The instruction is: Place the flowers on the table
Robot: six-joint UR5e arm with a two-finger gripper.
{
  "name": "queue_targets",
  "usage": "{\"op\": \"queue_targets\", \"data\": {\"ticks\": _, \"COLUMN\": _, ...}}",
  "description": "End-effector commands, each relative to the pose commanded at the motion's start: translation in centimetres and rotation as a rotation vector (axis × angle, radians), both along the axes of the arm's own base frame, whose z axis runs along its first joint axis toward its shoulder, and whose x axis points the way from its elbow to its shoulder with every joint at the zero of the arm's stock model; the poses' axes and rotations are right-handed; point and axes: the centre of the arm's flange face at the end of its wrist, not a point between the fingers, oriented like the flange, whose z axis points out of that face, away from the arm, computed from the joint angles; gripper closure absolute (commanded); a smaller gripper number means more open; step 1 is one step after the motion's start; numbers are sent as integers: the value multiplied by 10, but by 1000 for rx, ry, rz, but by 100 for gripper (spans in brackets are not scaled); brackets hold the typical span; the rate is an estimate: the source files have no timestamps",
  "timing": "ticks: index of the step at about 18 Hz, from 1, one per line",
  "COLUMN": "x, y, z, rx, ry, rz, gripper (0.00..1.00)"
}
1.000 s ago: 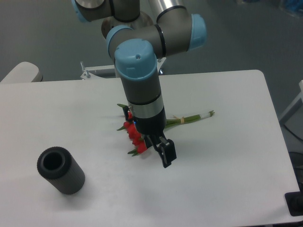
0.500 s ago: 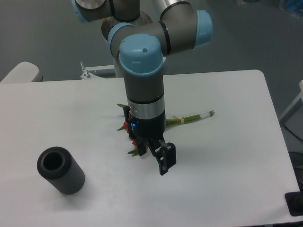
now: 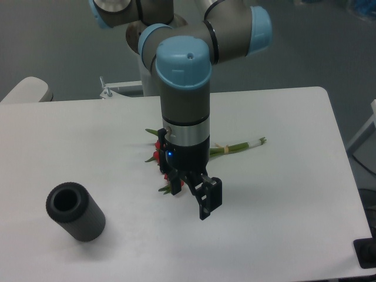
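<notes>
The flowers point(image 3: 235, 147) lie flat on the table point(image 3: 282, 205), near its middle. Their green stems run out toward three o'clock, ending in a pale tip, with a light tie around them close to the arm. The red buds and a few green leaf tips show at the nine o'clock end, mostly hidden behind the robot's wrist; only scraps of red and green are visible at the wrist's left edge.

The hand point(image 3: 205, 200) hangs just at five o'clock of the buds, pointing down toward the table. Its black fingers point(image 3: 212, 197) are wide apart. Nothing is seen between them, and the flowers rest apart from the fingertips.

The arm point(image 3: 185, 100) stands upright above the bunch, grey with light blue joint caps, and a small blue light glows on the wrist.

A dark grey ribbed cylinder point(image 3: 75, 211) stands upright well apart from the flowers, toward eight o'clock, its open end facing up.
</notes>
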Motion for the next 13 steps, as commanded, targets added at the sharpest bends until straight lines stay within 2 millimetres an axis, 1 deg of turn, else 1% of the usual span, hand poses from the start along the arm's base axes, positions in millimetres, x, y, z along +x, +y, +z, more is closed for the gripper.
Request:
{"op": "queue_targets", "data": {"ticks": 2, "x": -4, "y": -2, "z": -2, "rx": 8, "ry": -15, "rz": 0, "gripper": 8}}
{"op": "queue_targets", "data": {"ticks": 3, "x": -9, "y": -9, "z": -1, "rx": 14, "ry": -22, "rz": 8, "gripper": 8}}
{"op": "queue_targets", "data": {"ticks": 4, "x": -11, "y": -11, "z": 0, "rx": 15, "ry": -27, "rz": 11, "gripper": 8}}
{"op": "queue_targets", "data": {"ticks": 6, "x": -12, "y": -11, "z": -1, "rx": 14, "ry": -29, "rz": 11, "gripper": 7}}
{"op": "queue_targets", "data": {"ticks": 8, "x": -12, "y": -11, "z": 0, "rx": 16, "ry": -26, "rz": 9, "gripper": 5}}
{"op": "queue_targets", "data": {"ticks": 13, "x": -11, "y": -10, "z": 0, "rx": 16, "ry": -25, "rz": 3, "gripper": 4}}
